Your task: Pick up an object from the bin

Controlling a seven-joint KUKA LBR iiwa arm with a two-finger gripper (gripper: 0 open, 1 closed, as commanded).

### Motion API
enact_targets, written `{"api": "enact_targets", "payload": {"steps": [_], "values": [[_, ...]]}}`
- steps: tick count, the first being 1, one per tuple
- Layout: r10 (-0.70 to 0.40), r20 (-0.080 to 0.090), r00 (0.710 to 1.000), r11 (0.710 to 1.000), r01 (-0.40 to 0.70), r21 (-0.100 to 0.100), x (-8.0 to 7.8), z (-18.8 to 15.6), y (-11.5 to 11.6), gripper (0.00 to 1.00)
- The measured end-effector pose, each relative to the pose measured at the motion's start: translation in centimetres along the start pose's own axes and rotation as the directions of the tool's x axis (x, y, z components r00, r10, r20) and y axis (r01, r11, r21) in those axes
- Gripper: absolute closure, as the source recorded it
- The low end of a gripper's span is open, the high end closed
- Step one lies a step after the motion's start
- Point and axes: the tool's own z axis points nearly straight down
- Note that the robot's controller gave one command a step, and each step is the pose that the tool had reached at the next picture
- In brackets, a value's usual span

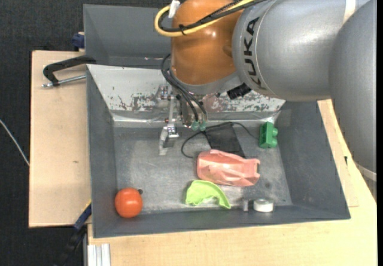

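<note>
My gripper hangs under the orange wrist cover, near the bin's back wall and left of centre, above bare floor. Just to its right lies a flat black thing with a thin black cord looping off its left side. In front of that lies a crumpled pink thing. A lime green curved piece rests near the front wall. Nothing shows in the gripper.
An orange-red ball sits in the front left corner. A small green block stands by the right wall, and a small silver and white round thing lies at the front right. The arm covers the bin's back right.
</note>
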Motion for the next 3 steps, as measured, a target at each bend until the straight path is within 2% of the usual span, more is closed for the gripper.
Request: {"api": "enact_targets", "payload": {"steps": [1,2,3], "values": [[0.134,0.004,0.991,0.991,-0.134,0.000,-1.3,4.4,-9.2,1.00],[0.134,0.004,0.991,0.991,-0.134,0.000,-1.3,4.4,-9.2,1.00],[0.104,0.003,0.995,0.995,-0.104,0.000,-0.9,5.8,-9.4,1.00]]}}
